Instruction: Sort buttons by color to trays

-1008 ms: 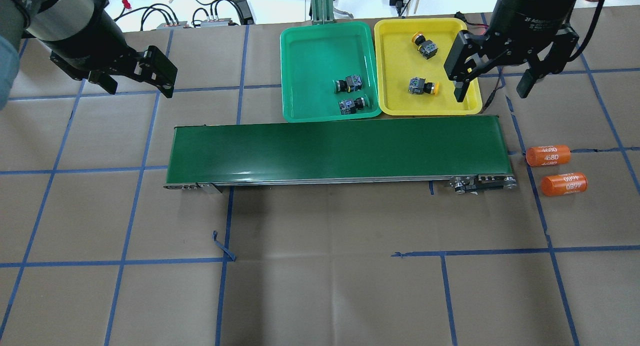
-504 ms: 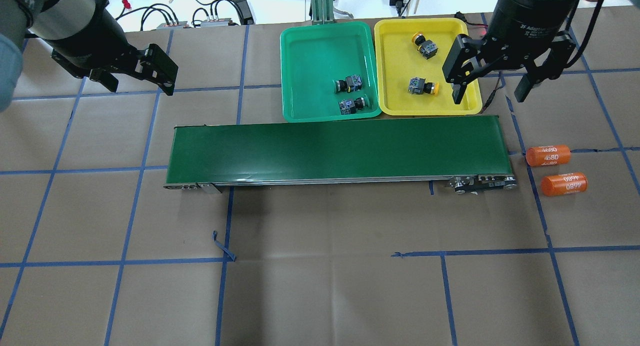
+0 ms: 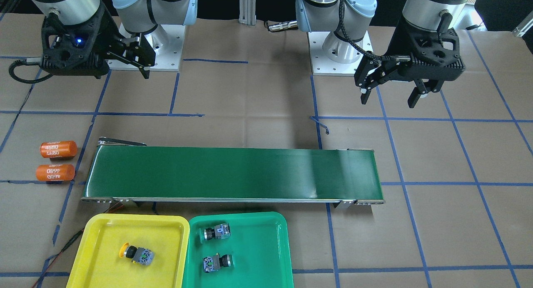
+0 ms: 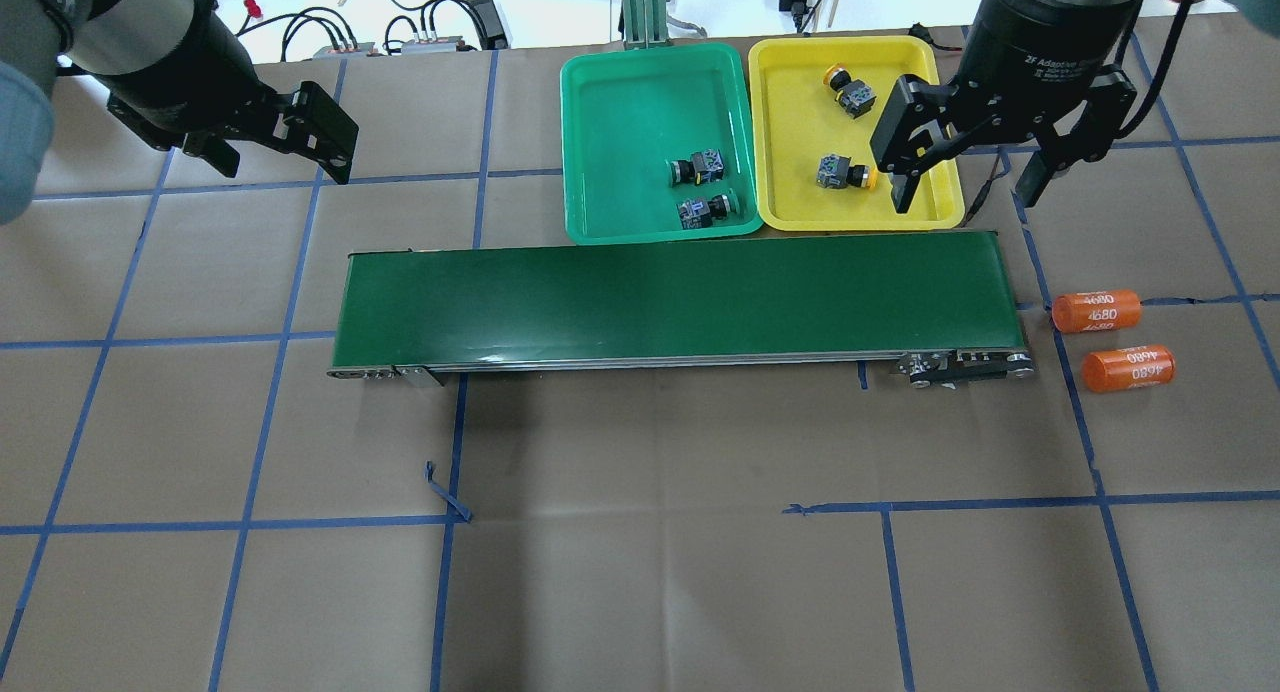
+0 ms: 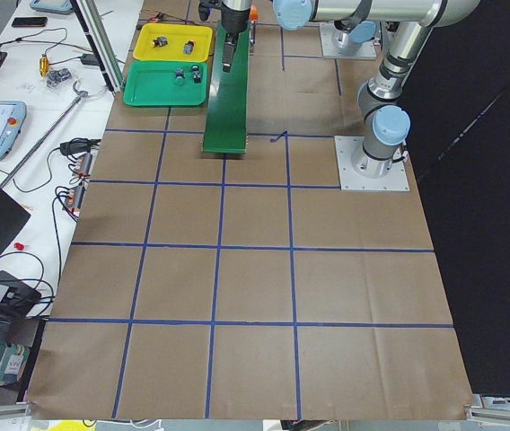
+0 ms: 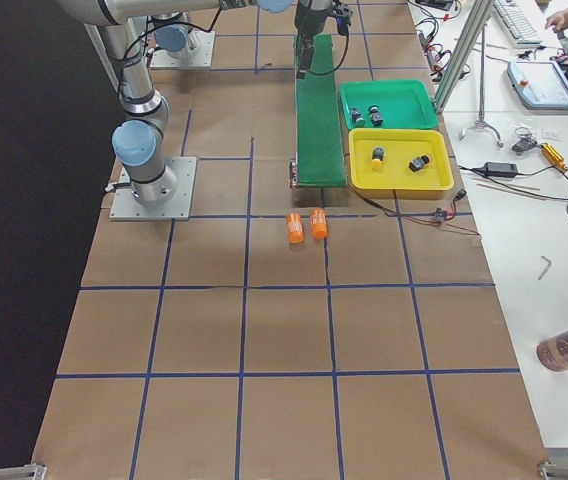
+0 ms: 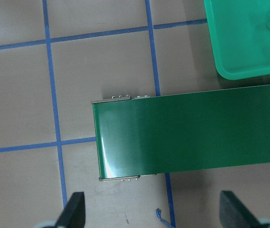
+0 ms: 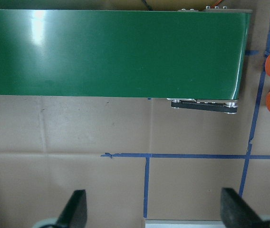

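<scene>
Looking down through both wrist cameras, I see each pair of fingers spread wide with nothing but bench between them: the right gripper [image 4: 962, 202] is fully open and empty, raised clear of the brown-paper bench [image 4: 650, 572] towards the end of the long dark-green conveyor belt [image 4: 670, 297] where two orange cylinders marked "4680" [image 4: 1096, 311] lie side by side. The left gripper [image 3: 388, 101] is just as open and empty, held high near the belt's other end. The belt carries nothing. Beyond it, the shallow bright yellow plastic tray [image 4: 762, 122] and the matching green tray [image 4: 640, 92] sit touching edge to edge. Two yellow-capped push-button switches [image 4: 845, 172] lie on their sides in the yellow tray, well apart. Two more buttons [image 4: 705, 209] lie close together in the green tray's near right corner; one shows a green cap, and the other's cap colour I cannot make out.
</scene>
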Controlling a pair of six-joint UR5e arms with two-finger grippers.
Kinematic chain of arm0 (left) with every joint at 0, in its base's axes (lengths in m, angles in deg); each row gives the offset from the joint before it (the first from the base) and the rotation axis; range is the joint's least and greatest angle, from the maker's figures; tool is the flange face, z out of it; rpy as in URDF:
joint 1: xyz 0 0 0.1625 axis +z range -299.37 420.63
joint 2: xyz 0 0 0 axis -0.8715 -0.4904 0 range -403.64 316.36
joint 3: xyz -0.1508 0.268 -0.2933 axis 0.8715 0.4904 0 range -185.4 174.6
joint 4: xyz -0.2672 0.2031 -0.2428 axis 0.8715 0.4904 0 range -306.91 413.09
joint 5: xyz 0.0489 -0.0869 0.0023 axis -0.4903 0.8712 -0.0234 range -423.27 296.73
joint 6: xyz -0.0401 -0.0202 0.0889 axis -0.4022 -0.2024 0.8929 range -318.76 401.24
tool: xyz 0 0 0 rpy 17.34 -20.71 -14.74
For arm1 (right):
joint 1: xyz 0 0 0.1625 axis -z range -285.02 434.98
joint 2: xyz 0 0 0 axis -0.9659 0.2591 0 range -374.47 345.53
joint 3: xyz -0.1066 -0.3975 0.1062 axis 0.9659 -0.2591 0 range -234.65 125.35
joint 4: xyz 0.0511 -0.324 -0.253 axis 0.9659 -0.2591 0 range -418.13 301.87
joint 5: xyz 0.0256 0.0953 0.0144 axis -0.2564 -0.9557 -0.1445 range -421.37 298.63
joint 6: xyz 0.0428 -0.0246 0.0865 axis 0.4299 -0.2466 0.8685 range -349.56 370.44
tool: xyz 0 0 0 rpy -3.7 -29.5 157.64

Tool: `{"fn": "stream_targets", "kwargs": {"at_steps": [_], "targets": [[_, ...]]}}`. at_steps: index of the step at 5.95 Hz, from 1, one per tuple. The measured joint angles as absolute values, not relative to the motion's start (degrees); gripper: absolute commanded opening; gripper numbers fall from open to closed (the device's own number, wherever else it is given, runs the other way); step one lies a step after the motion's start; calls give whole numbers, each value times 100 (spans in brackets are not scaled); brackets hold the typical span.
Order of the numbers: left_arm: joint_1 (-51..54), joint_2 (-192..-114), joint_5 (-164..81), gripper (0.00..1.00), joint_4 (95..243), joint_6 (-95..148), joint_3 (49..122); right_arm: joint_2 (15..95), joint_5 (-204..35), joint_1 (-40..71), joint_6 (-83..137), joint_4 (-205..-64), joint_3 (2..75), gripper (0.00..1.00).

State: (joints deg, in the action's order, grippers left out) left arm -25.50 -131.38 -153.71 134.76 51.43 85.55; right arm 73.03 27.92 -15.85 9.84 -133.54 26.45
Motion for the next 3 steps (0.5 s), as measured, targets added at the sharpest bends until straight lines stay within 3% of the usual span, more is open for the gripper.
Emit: {"fn": "stream_targets", "kwargs": {"at_steps": [3], "targets": [[-2547, -13119, -15378, 99, 13475, 5154, 8563, 7292, 2805, -1632, 982, -13354, 2639, 100]]}}
